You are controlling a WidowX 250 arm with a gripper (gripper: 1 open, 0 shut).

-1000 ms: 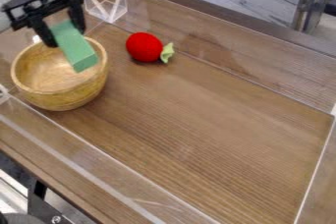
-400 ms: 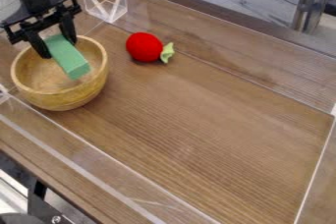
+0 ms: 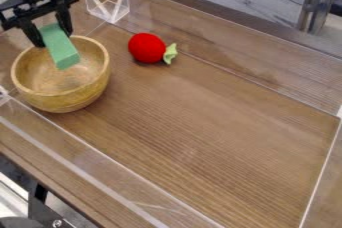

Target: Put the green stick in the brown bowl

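A: Hand (image 3: 44,24) state?
B: Clenched on the stick (image 3: 58,47). The upper end is pinched between the dark fingers (image 3: 63,14); the rest hangs below.

A: Stick location?
B: Held in the air over the bowl (image 3: 67,94), above its open inside. Contact with the bowl floor cannot be told; the lower end is seen against the far inner wall.

A: Long axis?
B: Steep, slightly tilted. The top is at the hand, and the lower end points down and a bit right, into the bowl.

A: Key relation for the coming move?
B: Stick directly under the hand, bowl under the stick. Only a short lowering and a release seem needed. The tilt may leave it leaning on the wall.

A: Anything else?
B: A red toy (image 3: 148,48) is noted on the bench (image 3: 227,132), right of the bowl, apart from it.
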